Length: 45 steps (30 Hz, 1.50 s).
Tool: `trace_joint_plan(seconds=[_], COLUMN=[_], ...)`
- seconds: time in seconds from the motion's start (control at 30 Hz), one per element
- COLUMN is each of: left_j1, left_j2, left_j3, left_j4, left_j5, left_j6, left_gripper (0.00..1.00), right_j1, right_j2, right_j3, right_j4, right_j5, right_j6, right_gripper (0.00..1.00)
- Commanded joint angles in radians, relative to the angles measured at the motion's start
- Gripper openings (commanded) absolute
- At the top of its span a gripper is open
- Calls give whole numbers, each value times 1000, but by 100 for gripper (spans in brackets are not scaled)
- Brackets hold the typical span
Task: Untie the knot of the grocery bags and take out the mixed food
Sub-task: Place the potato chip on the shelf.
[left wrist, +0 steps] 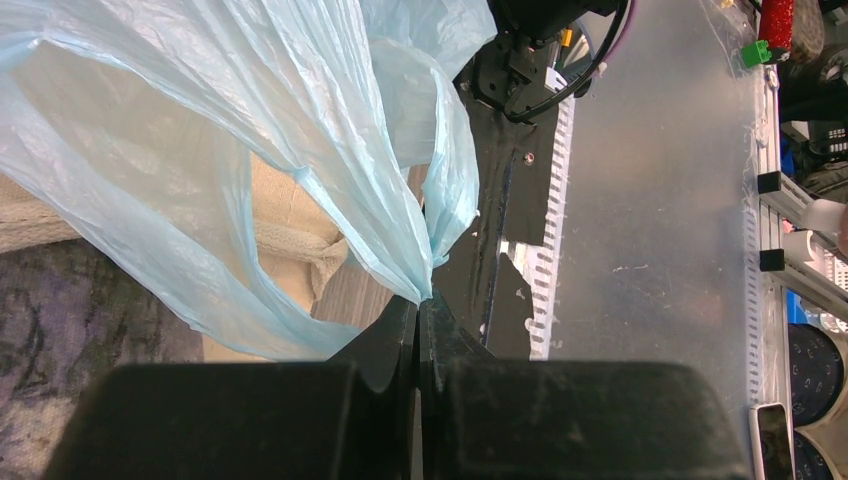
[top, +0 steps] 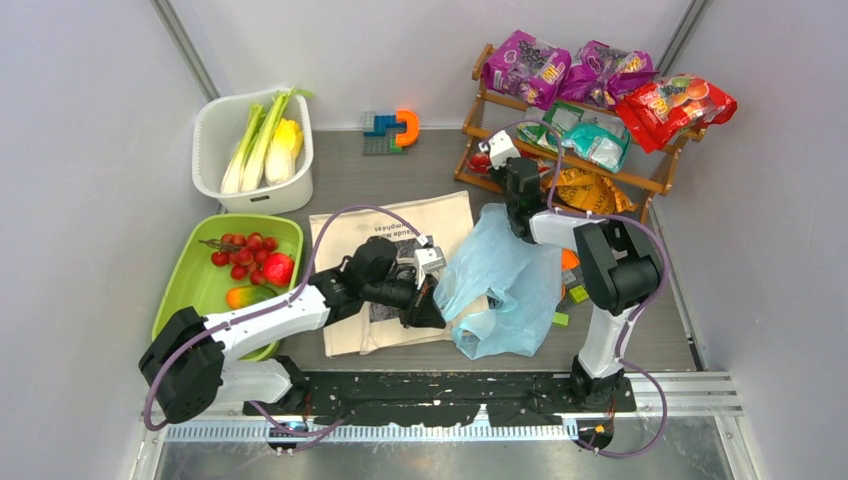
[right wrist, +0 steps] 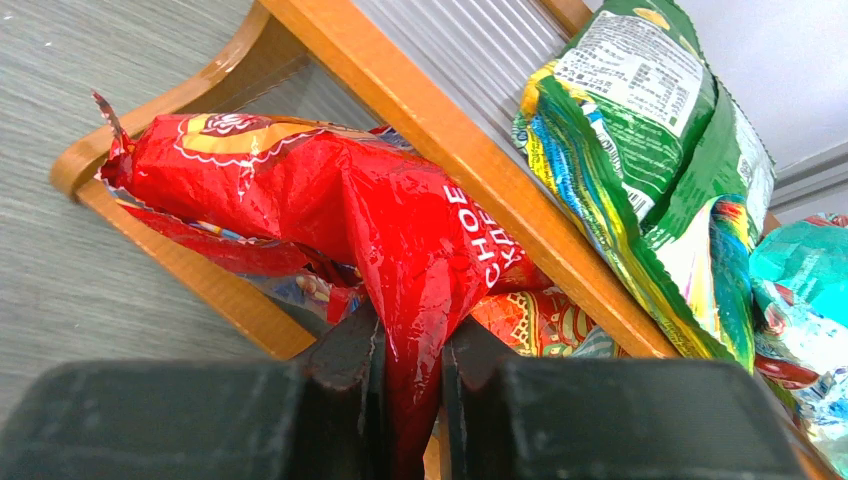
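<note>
The light-blue plastic bag [top: 505,285] lies crumpled on the table, partly over the cream canvas tote [top: 385,230]. My left gripper [top: 435,292] is shut on a thin edge of the blue bag [left wrist: 250,130], with the film pinched at the fingertips [left wrist: 420,305]. The knot is out of view; a handle loop [top: 480,325] hangs loose. My right gripper [top: 488,160] is at the wooden rack's lower shelf, shut on a red snack packet [right wrist: 380,210] whose end runs between its jaws [right wrist: 410,345]. Green-white stalks and a yellow vegetable [top: 262,140] lie in the white tub. Small red fruits [top: 245,255] sit in the green basin.
The wooden rack [top: 560,165] at the back right holds purple packets [top: 540,65], teal-green packets [top: 585,140], a red packet [top: 675,105] and an orange one [top: 585,190]. A green packet [right wrist: 650,170] leans on the rail. Toy blocks [top: 390,128] lie at the back wall.
</note>
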Motion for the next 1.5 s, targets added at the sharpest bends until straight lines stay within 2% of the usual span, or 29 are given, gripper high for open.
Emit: trace_joint_plan(seconds=[0.0,0.3,0.5,0.57,0.6,0.63,0.67,0.7,0.73,0.77,0.8,0.83,0.93,1.1,1.37,1.47], left_j1=[-4,-4,-4,-4,-4,-4,-4,-4,-4,-4,-4,-4,-4,-4,-2,-3], left_j2=[13,34,32,29,30,30,30,29,26,20,13,4,-29,-113,-329,-437], left_j3=[49,60,65,69,73,79,86,95,102,105,107,107,103,76,33,5], left_j4=[8,12,12,12,11,8,-4,-22,-34,-42,-51,-58,-83,-151,-342,-447], left_j5=[4,8,-6,-22,-34,-41,-45,-53,-61,-71,-83,-94,-119,-155,-322,-467], left_j6=[15,5,1,-3,-5,-6,-5,-1,1,4,10,14,29,62,102,91], left_gripper=[0,0,0,0,3,12,27,42,54,62,67,70,78,98,100,100], right_j1=[-7,-7,-9,-10,-9,-9,-9,-9,-8,-9,-9,-8,-3,9,30,35], right_j2=[-19,81,109,95,81,71,49,25,12,-12,-24,-50,-100,-198,-380,-494], right_j3=[67,122,130,106,95,70,58,32,18,-6,-19,-41,-79,-165,-254,-268], right_j4=[280,425,415,393,390,390,391,390,388,387,379,373,333,290,105,-11], right_j5=[47,137,130,117,113,105,102,97,93,83,77,61,44,4,-39,-75], right_j6=[-13,-42,-15,-1,9,14,24,29,38,43,53,57,81,124,215,272], right_gripper=[5,5,5,17,37,49,68,79,83,88,91,99,96,95,96,96])
